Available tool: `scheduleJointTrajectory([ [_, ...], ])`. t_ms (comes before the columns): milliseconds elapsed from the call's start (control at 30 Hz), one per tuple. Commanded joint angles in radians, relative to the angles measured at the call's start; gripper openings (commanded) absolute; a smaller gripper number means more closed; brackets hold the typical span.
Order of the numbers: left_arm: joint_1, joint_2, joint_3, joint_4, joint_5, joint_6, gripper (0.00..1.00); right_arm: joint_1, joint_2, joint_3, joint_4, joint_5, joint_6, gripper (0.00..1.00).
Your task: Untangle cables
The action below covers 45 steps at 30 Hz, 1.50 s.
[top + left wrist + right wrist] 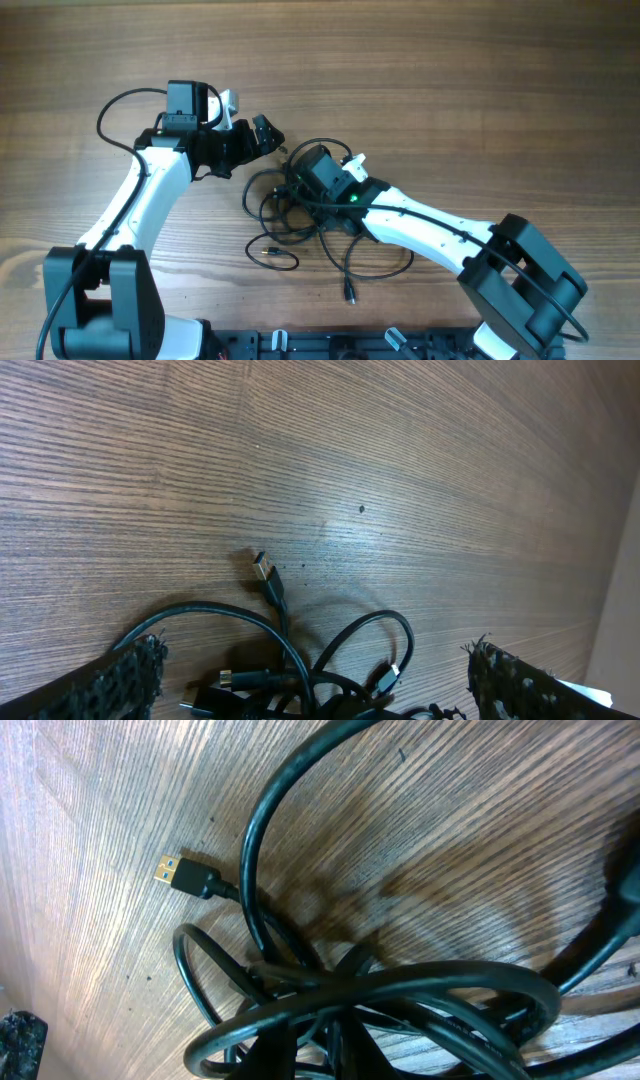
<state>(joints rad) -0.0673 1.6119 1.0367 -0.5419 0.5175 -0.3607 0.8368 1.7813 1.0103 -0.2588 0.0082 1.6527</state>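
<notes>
The cables (300,215) lie as a bunch of thin black cords tangled at the table's middle, with loops spreading toward the front. My right gripper (296,178) is down in the top of the tangle. In the right wrist view its dark fingers (270,1055) stand close together with strands of the cables (400,985) pinched between them. A gold USB plug (178,873) lies free on the wood. My left gripper (268,135) hovers just left of the bunch, open. Its pads (130,680) are far apart in the left wrist view, over cables (300,670) and a USB plug (262,567).
The wooden table (450,90) carries loose cable ends at the front, one plug (350,295) and another (268,252). A black rail (330,345) runs along the near edge between the arm bases.
</notes>
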Motion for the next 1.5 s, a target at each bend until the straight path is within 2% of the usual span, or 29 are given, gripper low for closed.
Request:
scheduleJointTrajectory([
  [0, -0.003, -0.013, -0.005, 0.003, -0.010, 0.016, 1.00, -0.002, 0.031, 0.009, -0.004, 0.036, -0.001, 0.14],
  [133, -0.003, -0.013, -0.005, 0.003, -0.010, 0.016, 1.00, -0.002, 0.066, 0.009, 0.015, 0.037, -0.001, 0.13],
  [233, -0.003, -0.013, -0.005, 0.003, -0.010, 0.016, 1.00, -0.002, 0.106, 0.009, 0.046, 0.037, -0.003, 0.04],
  [367, -0.003, -0.013, -0.005, 0.003, -0.010, 0.016, 1.00, -0.003, 0.107, 0.009, 0.047, 0.064, -0.010, 0.04],
  [533, -0.003, -0.013, -0.005, 0.003, -0.010, 0.016, 1.00, -0.029, 0.049, 0.009, 0.056, 0.038, -0.188, 0.04],
  [667, -0.003, -0.013, -0.005, -0.001, -0.008, 0.016, 1.00, -0.086, -0.106, 0.009, 0.056, -0.059, -0.488, 0.04],
  [733, -0.003, -0.013, -0.005, 0.001, 0.063, 0.053, 1.00, -0.108, -0.163, 0.009, 0.056, -0.112, -0.558, 0.04],
  [833, -0.003, -0.013, -0.005, 0.012, 0.250, 0.198, 0.96, -0.149, -0.204, 0.009, 0.056, -0.199, -0.607, 0.04],
  [867, -0.003, -0.013, -0.005, 0.013, 0.311, 0.246, 0.93, -0.166, -0.207, 0.009, 0.056, -0.227, -0.607, 0.04],
  [933, -0.003, -0.013, -0.005, 0.012, 0.413, 0.322, 0.78, -0.204, -0.207, 0.009, 0.055, -0.311, -0.608, 0.04],
  [1067, -0.003, -0.013, -0.005, 0.002, 0.523, 0.420, 0.58, -0.272, -0.207, 0.009, 0.021, -0.478, -0.662, 0.04],
  [1167, -0.003, -0.013, -0.005, -0.014, 0.619, 0.501, 0.54, -0.288, -0.207, 0.009, -0.050, -0.473, -0.686, 0.04],
  [1233, -0.003, -0.013, -0.005, -0.020, 0.631, 0.515, 0.44, -0.288, -0.207, 0.009, -0.053, -0.474, -0.689, 0.04],
  [1267, -0.003, -0.013, -0.005, -0.021, 0.631, 0.526, 0.29, -0.288, -0.207, 0.009, -0.053, -0.475, -0.689, 0.04],
  [1300, -0.005, -0.013, -0.005, -0.033, 0.634, 0.560, 0.23, -0.288, -0.207, 0.009, -0.051, -0.481, -0.689, 0.04],
  [1333, -0.018, -0.013, -0.005, -0.054, 0.634, 0.616, 0.26, -0.288, -0.207, 0.009, -0.049, -0.483, -0.689, 0.04],
  [1400, -0.048, -0.013, -0.005, -0.069, 0.632, 0.683, 0.44, -0.289, -0.207, 0.009, -0.044, -0.504, -0.689, 0.04],
  [1467, -0.082, -0.013, -0.005, -0.070, 0.589, 0.697, 0.47, -0.302, -0.207, 0.009, -0.045, -0.534, -0.689, 0.04],
])
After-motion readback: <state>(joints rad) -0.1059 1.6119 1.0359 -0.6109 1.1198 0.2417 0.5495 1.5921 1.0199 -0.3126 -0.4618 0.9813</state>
